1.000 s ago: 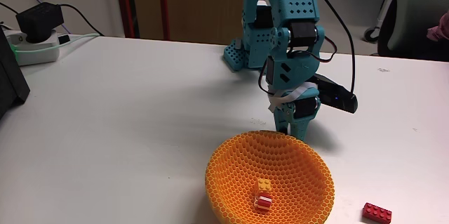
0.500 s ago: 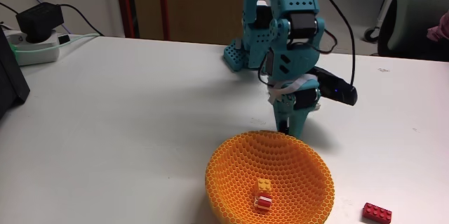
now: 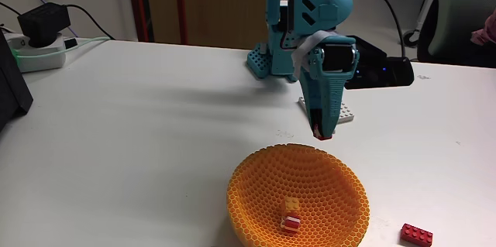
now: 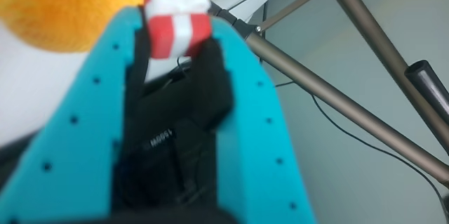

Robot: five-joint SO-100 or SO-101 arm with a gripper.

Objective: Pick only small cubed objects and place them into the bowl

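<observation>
Two of the small cubes already lie on the floor of the wide orange plastic bowl with the honeycomb lattice wall [image 3: 298, 197]: an orange studded toy-brick cube [image 3: 291, 204] and, touching it on the near side, a red-and-white striped toy-brick cube [image 3: 292, 221]. A third cube, also red-and-white striped [image 4: 177, 19], is pinched at the tip of the teal two-finger gripper [image 3: 320, 132], seen clearly in the wrist view with the bowl's orange blurred behind it. In the fixed view the gripper hangs pointing down just above the bowl's far rim, though the cube there is too small to make out with certainty. Judged from this, the task is nearly done; what seems left is carrying the cube over the bowl and letting go. A longer glossy red rectangular brick [image 3: 416, 234] lies on the matte white table [image 3: 139, 123] right of the bowl, and a flat white studded plate [image 3: 341, 113] sits beyond the bowl, behind the gripper.
</observation>
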